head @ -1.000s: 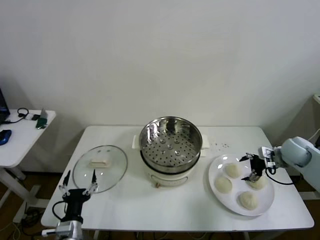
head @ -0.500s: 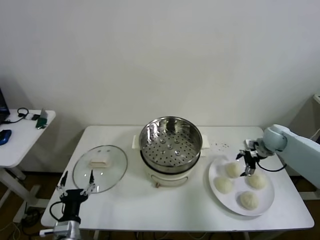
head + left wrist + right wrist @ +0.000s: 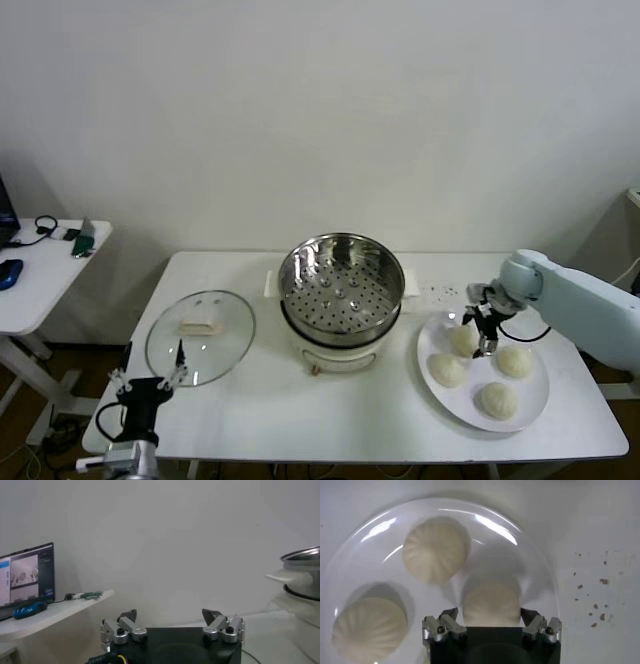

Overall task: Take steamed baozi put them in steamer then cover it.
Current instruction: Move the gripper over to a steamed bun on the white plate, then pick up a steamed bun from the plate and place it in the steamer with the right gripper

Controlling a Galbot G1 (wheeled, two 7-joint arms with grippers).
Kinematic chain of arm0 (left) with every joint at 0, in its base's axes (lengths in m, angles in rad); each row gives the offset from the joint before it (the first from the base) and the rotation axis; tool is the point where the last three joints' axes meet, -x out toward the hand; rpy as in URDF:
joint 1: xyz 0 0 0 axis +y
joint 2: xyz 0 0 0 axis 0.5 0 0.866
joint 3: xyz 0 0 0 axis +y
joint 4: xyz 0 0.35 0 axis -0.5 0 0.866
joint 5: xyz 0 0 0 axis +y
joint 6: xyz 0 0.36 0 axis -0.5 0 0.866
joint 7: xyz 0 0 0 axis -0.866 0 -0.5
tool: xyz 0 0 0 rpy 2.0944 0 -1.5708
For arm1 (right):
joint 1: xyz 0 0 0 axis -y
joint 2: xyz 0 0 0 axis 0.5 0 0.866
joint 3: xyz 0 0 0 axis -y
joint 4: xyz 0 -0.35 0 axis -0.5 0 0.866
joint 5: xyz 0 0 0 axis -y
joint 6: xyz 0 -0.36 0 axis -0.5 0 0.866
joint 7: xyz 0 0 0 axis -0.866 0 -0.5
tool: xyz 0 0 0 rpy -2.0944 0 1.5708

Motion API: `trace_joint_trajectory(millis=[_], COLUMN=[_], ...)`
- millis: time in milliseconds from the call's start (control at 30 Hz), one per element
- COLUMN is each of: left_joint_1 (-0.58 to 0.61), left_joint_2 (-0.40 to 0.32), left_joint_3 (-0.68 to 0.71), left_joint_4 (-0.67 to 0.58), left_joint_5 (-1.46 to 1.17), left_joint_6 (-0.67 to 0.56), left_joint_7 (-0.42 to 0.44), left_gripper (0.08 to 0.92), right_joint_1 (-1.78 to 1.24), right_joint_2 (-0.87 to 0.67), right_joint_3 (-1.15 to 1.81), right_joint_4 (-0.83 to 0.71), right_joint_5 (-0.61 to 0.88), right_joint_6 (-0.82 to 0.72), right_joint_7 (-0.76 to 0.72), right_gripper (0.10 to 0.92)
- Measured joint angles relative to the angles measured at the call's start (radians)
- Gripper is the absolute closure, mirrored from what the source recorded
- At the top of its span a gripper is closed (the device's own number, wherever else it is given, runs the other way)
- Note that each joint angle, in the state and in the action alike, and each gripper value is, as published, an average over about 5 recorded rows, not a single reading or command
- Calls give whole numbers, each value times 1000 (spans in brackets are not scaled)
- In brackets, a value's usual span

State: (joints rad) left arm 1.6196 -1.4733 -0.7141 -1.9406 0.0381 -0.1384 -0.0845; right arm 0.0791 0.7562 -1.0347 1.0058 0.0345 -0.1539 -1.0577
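The right gripper (image 3: 481,331) hung over the white plate (image 3: 530,407), jaws spread wide and holding nothing, lined up above the baozi (image 3: 462,340) nearest the steamer (image 3: 341,284). In the right wrist view that baozi (image 3: 491,603) sat squarely between the two open fingers (image 3: 443,626), which was just where it was wanted. All four buns lay on the plate, on the right side of the worktop (image 3: 340,410); the steamer basket stood bare in the middle. To do this pick well, I judged it should drop straight down, keep the bun centred, and close gently on its widest part, since soft dough would dent or slip. The left gripper (image 3: 145,370) waited well above the worktop's front edge, open and empty, near the glass lid (image 3: 200,335).
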Motion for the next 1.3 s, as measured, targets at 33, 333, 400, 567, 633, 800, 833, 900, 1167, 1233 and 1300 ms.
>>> trace_joint_trajectory(millis=[33, 333, 400, 567, 633, 800, 833, 900, 1167, 1233, 1300], left_joint_1=[1, 4, 4, 7, 9, 15, 16, 20, 34, 36, 37], left_joint_2=[0, 0, 0, 0, 0, 0, 0, 0, 6, 9, 12], left_joint_3=[0, 2, 2, 2, 2, 1, 1, 1, 2, 2, 2], left_joint_4=[0, 2, 1, -1, -3, -9, -10, -12, -21, -23, -24], left_joint_5=[0, 0, 0, 1, 1, 0, 0, 0, -1, -1, -1], left_joint_6=[0, -1, -1, 0, 0, -1, -1, -1, -1, 0, 1], left_joint_7=[0, -1, -1, -1, -1, -2, -2, -1, 11, 13, 13], left_gripper=[177, 177, 177, 177, 177, 177, 177, 177, 177, 177, 177], right_joint_1=[0, 4, 6, 21, 37, 112, 133, 180, 404, 461, 516], right_joint_2=[3, 12, 11, 2, -3, -13, -13, -10, 34, 55, 80], right_joint_3=[0, 0, 0, -8, -18, -70, -85, -120, -262, -293, -317], right_joint_4=[-3, -15, -14, -4, 3, 28, 34, 47, 93, 102, 110], right_joint_5=[-2, -11, -10, 1, 8, 34, 39, 51, 78, 77, 73], right_joint_6=[1, 10, 10, 16, 21, 42, 49, 65, 168, 199, 230], right_joint_7=[0, -4, -5, -8, -12, -21, -23, -28, -52, -58, -62], right_gripper=[211, 292, 300, 304, 304, 304, 304, 304, 304, 304, 304])
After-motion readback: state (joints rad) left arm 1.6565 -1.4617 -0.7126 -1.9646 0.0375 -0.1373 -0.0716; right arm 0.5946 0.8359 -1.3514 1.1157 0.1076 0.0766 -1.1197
